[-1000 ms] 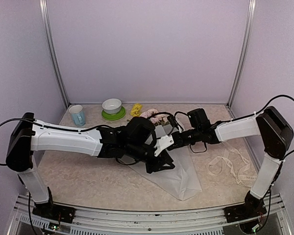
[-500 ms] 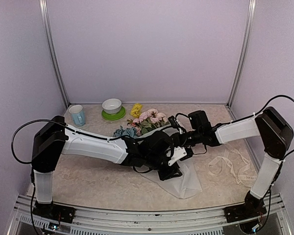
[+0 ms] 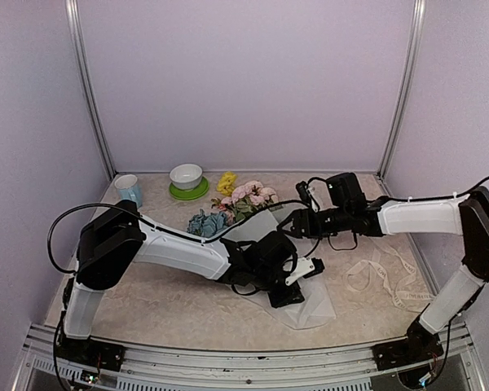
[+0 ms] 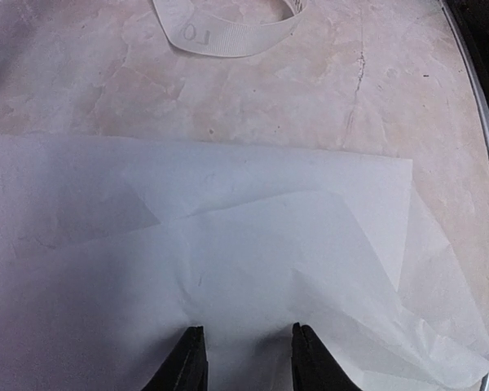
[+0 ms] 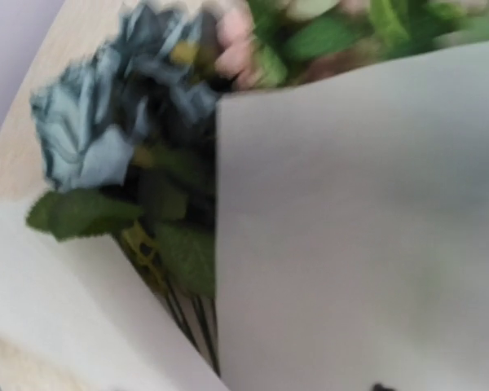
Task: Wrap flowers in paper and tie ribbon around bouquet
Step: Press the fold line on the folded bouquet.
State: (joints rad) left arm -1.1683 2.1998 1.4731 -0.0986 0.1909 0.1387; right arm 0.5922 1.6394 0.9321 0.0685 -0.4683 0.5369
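Wrapping log, as I read it:

1. Large translucent white paper sheet (image 3: 318, 303): centre of the top view, one flap folded over the stems (fold part made, cone not closed).
2. Bunch of pink, yellow and blue artificial flowers (image 3: 240, 199): lies on the paper, long axis diagonal, heads toward the upper left, stems toward the lower right under the flap.
3. Narrow cream lettered ribbon (image 3: 387, 277): loose at centre right, well apart from the bunch; tying is not yet begun.
4. Left gripper (image 4: 246, 350): jaws partly apart, tips down on the paper, nothing pinched that I see.
5. Right gripper (image 3: 297, 224): at the flap's upper edge; I cannot tell its opening or any hold.
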